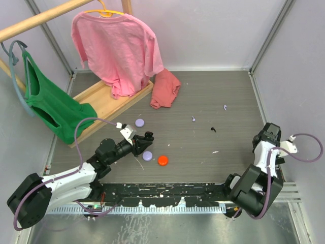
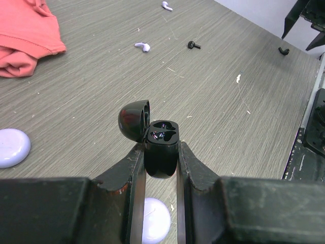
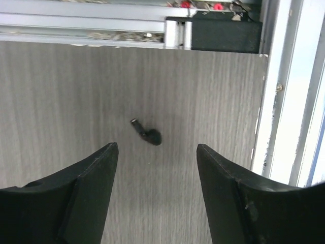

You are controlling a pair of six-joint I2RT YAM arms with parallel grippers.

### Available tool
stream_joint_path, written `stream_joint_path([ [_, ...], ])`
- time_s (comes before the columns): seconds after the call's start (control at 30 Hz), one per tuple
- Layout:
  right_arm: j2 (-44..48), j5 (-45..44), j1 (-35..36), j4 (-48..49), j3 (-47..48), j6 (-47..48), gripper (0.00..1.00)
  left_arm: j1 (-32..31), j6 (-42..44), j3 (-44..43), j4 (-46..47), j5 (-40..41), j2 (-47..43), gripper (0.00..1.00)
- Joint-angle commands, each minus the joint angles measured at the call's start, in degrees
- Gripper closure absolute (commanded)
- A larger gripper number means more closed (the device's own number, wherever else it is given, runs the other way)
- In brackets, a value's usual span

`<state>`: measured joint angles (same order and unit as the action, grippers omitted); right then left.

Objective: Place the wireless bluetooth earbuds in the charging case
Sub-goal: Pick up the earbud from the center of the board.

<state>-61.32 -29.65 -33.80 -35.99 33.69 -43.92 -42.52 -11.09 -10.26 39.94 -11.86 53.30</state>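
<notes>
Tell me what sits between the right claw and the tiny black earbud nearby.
Nothing but bare table: the right wrist view shows the black earbud lying alone just ahead of the open right gripper.

Four earbuds (image 2: pixel 142 47) (image 2: pixel 167 6) (image 2: pixel 194 44) (image 2: pixel 283 50), four cases (image 1: pixel 147 137) (image 1: pixel 139 122) (image 1: pixel 148 155) (image 1: pixel 163 160), three garments (image 1: pixel 119 48) (image 1: pixel 51 107) (image 1: pixel 165 89)

Mid-span of grey wood-grain bench (image 1: pixel 193 147) lies open; only tiny lavender earbuds (image 1: pixel 193 118) and a black earbud (image 1: pixel 213 129) dot it. Left fingers (image 2: pixel 122 178), gripping a glossy black open charging case (image 2: pixel 161 147), are hemmed by two lavender round pucks (image 1: pixel 148 155) and an orange-red round puck (image 1: pixel 163 160). Wooden clothes rack (image 1: pixel 109 99) and crumpled salmon cloth (image 1: pixel 165 89) block far left. Aluminium side rail (image 3: pixel 271 127) close beside right fingers (image 3: pixel 86 188).
</notes>
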Motion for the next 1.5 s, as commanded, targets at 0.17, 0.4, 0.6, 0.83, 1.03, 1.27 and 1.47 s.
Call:
stream_joint_path([
  [0.17,-4.67,6.2,-6.12,5.9,-2.11,-1.48,0.45,-0.05,0.15,-0.02,2.0,0.43,-0.98,1.0],
  [0.4,-6.85,7.61,-7.01,8.1,-2.97,-1.81,0.55,-0.08,0.03,-0.02,1.91,0.21,-1.21,1.0],
  [0.6,-8.48,8.07,-7.68,9.42,-3.74,-2.31,0.6,-0.08,-0.02,-0.03,1.89,-0.04,-1.33,1.0],
  [0.83,-9.2,8.62,-7.77,10.11,-3.89,-0.96,0.69,-0.08,-0.06,-0.02,1.82,-0.07,-1.36,1.0],
  [1.03,-11.18,14.72,-7.78,12.49,-4.4,2.47,0.76,-0.08,0.01,-0.02,1.8,-0.24,-1.67,1.0],
  [1.27,-11.75,18.02,-7.76,13.19,-4.43,4.7,0.75,-0.08,-0.06,-0.02,1.59,-0.1,-2.04,1.0],
  [1.47,-8.77,13.8,-7.78,12.52,-3.74,3.93,0.75,-0.1,-0.02,0.07,1.54,-0.18,-2.23,1.0],
])
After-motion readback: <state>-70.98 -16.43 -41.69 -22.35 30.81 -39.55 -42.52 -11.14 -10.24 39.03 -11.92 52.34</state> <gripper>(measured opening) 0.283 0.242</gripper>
